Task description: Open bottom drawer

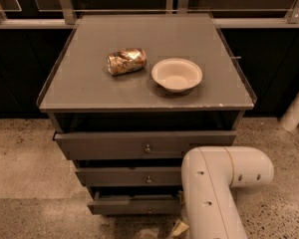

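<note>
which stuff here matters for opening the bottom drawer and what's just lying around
For the job: bottom drawer; tool, low at that drawer's right end, below the arm.

Lying about: can and bowl on the cabinet top; top drawer; middle drawer.

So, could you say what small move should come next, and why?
Probably a short, straight pull outward: the bottom drawer stands only slightly open, its front straight. The gripper sits low by the drawer's right end, mostly hidden behind the arm, and is open, not gripping anything.
</note>
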`<state>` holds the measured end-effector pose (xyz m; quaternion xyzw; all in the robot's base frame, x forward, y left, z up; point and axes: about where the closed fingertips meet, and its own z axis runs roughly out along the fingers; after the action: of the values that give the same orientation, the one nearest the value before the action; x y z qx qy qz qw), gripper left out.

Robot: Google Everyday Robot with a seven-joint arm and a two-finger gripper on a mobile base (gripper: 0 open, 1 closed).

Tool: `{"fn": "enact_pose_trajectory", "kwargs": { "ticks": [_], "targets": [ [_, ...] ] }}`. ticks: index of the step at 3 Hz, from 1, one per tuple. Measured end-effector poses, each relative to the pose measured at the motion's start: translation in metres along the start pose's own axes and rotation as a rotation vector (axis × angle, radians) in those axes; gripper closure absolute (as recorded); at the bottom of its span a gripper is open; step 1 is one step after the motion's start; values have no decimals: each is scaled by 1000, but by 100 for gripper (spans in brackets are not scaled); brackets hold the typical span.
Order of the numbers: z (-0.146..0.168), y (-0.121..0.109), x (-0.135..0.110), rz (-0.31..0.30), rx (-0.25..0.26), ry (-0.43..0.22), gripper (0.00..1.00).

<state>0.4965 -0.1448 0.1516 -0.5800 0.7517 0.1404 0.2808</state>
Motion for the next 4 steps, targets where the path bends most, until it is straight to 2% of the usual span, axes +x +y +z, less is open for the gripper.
{"fn": "enact_pose_trajectory", "kwargs": {
  "ticks": [1,2,3,4],
  "targets": [
    [0,0,0,0,0,0,0],
    [-1,15,-3,-14,-55,27,0],
    [-2,15,-4,-14,-55,27,0],
    [-10,55,-10,-5,-142,24,0]
  ]
}}
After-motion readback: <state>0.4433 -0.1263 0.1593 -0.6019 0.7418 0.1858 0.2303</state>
